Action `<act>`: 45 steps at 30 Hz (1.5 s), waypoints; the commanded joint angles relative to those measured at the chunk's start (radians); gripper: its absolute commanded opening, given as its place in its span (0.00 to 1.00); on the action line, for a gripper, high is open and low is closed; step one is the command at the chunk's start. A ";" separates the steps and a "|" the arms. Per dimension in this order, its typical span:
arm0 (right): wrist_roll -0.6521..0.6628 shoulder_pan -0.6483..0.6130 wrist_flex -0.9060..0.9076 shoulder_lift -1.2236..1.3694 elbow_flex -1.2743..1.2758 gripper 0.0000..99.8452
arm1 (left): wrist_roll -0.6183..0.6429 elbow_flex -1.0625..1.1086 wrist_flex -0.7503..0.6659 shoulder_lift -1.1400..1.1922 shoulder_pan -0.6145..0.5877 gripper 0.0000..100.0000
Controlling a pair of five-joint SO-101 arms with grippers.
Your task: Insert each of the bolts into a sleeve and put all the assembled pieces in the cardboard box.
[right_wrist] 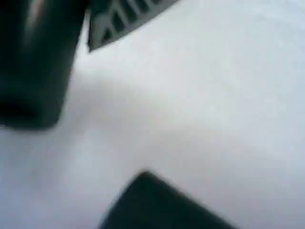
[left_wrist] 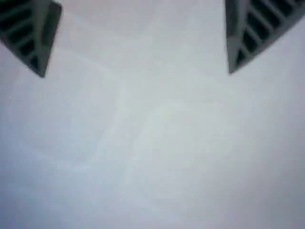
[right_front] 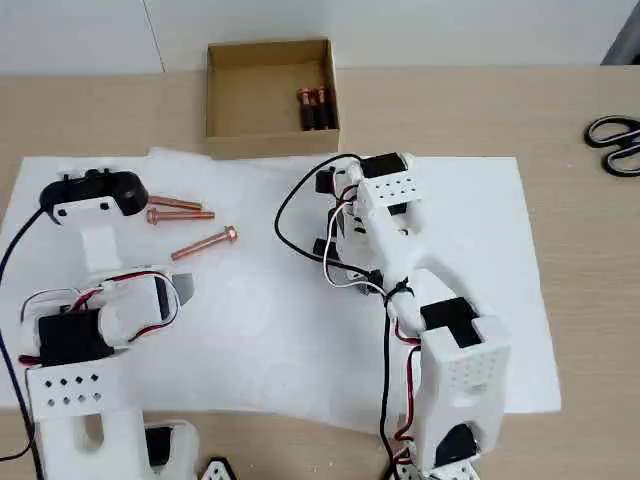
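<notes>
The left arm (right_front: 100, 300) rises from its base at the near table edge. It is folded over the near-left part of a white foam sheet (right_front: 260, 330). Its wrist view looks straight down on bare sheet. There the left gripper (left_wrist: 136, 71) has its two dark ribbed fingertips (left_wrist: 33, 43) spread wide with nothing between them.

The right arm (right_front: 455, 370) stretches from the near edge toward the middle of the sheet, trailing black, white and red cables. The right gripper (right_front: 335, 215) hangs low over the foam, and its blurred wrist view does not settle whether it is open or closed.

Three loose copper-coloured metal bolts (right_front: 180, 215) lie on the sheet just beside the left arm's far end. Two are nearly parallel and the third lies slanted nearer the camera.

An open brown cardboard box (right_front: 230, 60) sits on the light wooden table (right_front: 560, 110) at the sheet's far edge. Two dark-sleeved assembled pieces (right_front: 315, 108) lie together in its right corner.

Black-handled scissors (right_front: 615, 140) rest near the table's right edge, well apart from both arms.
</notes>
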 commanded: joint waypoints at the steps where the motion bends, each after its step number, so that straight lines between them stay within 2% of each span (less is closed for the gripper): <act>1: 0.008 0.008 0.013 -0.016 -0.043 0.16 | -0.008 -0.002 -0.020 -0.008 0.000 0.23; 21: 0.000 0.008 -0.084 -0.007 -0.051 0.14 | -0.008 -0.002 -0.020 -0.008 0.000 0.23; 39: -0.066 0.007 -0.150 -0.013 0.066 0.14 | -0.008 -0.002 -0.020 -0.008 0.000 0.23; 45: -0.068 0.007 -0.228 -0.013 0.124 0.14 | -0.008 -0.002 -0.021 -0.008 0.000 0.23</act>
